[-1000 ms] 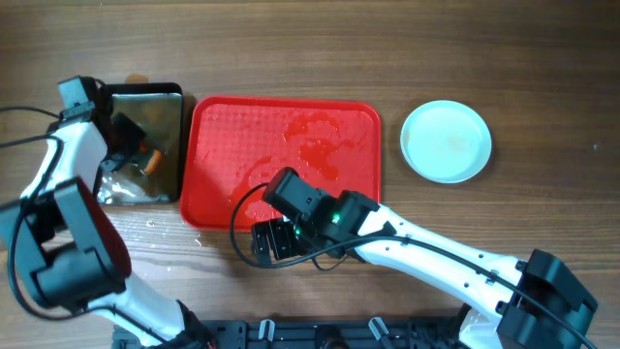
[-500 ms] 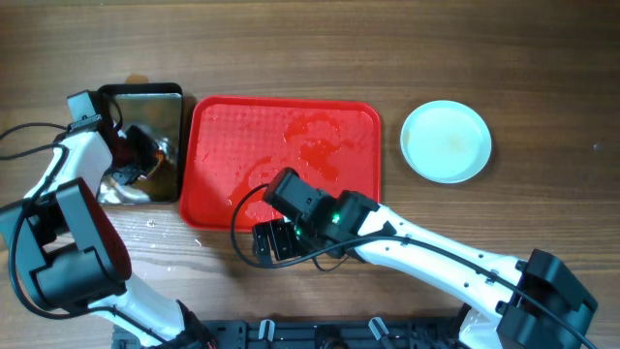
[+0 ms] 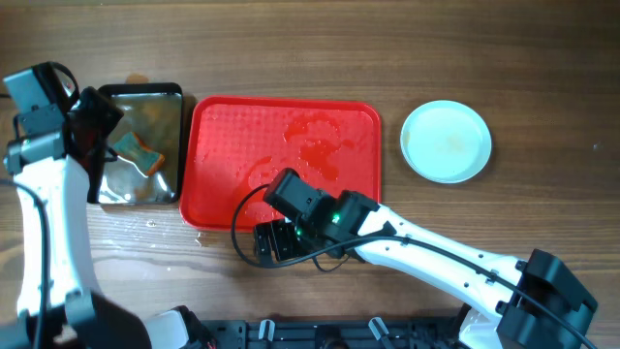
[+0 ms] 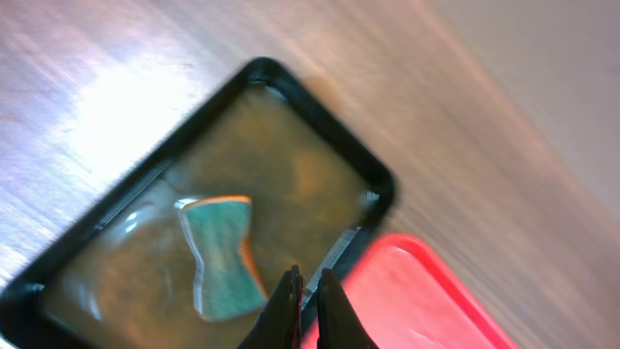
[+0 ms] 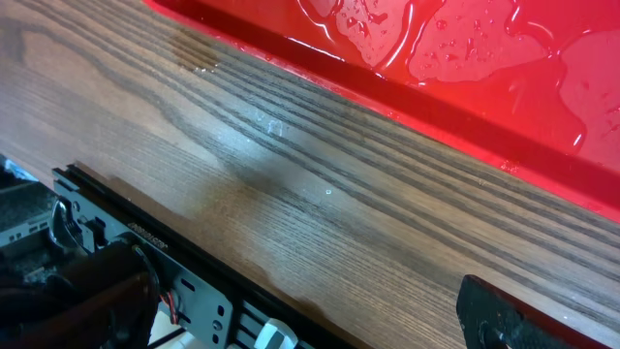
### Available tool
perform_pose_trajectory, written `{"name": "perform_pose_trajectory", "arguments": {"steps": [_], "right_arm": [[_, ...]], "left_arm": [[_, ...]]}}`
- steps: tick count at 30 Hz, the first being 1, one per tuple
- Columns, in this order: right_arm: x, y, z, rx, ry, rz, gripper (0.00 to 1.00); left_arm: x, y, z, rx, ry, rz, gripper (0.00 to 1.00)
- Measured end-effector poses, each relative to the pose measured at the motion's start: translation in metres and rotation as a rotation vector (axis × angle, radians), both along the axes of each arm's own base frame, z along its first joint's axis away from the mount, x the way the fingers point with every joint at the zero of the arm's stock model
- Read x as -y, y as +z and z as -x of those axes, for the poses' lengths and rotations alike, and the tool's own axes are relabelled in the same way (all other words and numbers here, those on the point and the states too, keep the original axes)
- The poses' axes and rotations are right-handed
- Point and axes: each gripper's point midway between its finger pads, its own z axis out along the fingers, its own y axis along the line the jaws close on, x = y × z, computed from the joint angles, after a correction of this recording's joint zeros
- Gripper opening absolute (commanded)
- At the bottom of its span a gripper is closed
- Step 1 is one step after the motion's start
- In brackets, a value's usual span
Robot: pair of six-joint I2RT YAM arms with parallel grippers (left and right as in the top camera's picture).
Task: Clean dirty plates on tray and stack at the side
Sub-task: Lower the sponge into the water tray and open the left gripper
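Overhead: the left gripper [image 3: 97, 124] hovers at the left edge of one black pan [image 3: 141, 87], with one sponge [image 3: 138, 151] just to its right. The right gripper [image 3: 276, 240] is over the surface [image 3: 291, 48], beside one red tray [image 3: 223, 126]; it is open. One plate [image 3: 446, 142] lies well to its right.

Left wrist: fingers together, holding nothing.

Right wrist: the wet tray rim lies ahead.

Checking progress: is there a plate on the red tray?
No, the tray holds only water puddles; a pale plate lies on the table beside it.
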Motion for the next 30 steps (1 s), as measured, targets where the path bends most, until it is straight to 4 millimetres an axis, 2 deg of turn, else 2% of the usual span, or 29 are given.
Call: {"name": "perform_pose_trajectory", "arguments": {"steps": [2,4,9,11,14,17,20,23,24,26,27,28,30], "right_arm": [[0.000,0.000,0.000,0.001,0.000,0.000,1.00],[0.000,0.000,0.000,0.002,-0.001,0.001,1.00],[0.001,-0.001,-0.003,0.013,-0.010,0.009,1.00],[0.001,-0.001,-0.003,0.014,-0.010,0.009,1.00],[0.002,-0.001,-0.003,0.014,-0.010,0.010,1.00],[0.002,-0.001,-0.002,0.011,-0.010,0.013,1.00],[0.002,-0.001,-0.002,0.011,-0.010,0.013,1.00],[0.002,-0.001,-0.002,0.011,-0.010,0.013,1.00],[0.003,-0.001,-0.002,0.010,-0.010,0.015,1.00],[0.004,-0.002,-0.001,0.006,-0.009,0.021,1.00],[0.005,-0.002,-0.001,0.004,-0.009,0.024,1.00],[0.005,-0.003,0.000,0.003,-0.009,0.025,1.00],[0.005,-0.003,0.000,0.003,-0.009,0.026,1.00]], "left_arm": [[-0.010,-0.027,-0.005,-0.066,0.028,-0.013,0.04],[-0.017,-0.064,-0.010,-0.148,0.043,-0.008,0.04],[-0.021,-0.148,-0.008,-0.328,0.048,0.035,0.04],[-0.020,-0.170,-0.003,-0.381,0.049,0.046,0.04],[-0.021,-0.173,0.001,-0.402,0.052,0.050,0.04],[-0.015,-0.164,0.008,-0.416,0.042,0.075,0.04],[-0.005,-0.125,0.000,-0.312,0.011,0.102,0.04],[-0.003,-0.064,-0.008,-0.158,-0.005,0.070,0.04],[-0.004,-0.056,-0.008,-0.144,-0.002,0.059,0.04],[-0.007,-0.060,-0.007,-0.161,0.009,0.049,0.04],[-0.008,-0.069,-0.007,-0.183,0.013,0.050,0.04],[-0.010,-0.091,-0.007,-0.235,0.019,0.059,0.04],[-0.012,-0.116,-0.007,-0.289,0.024,0.070,0.04]]}}
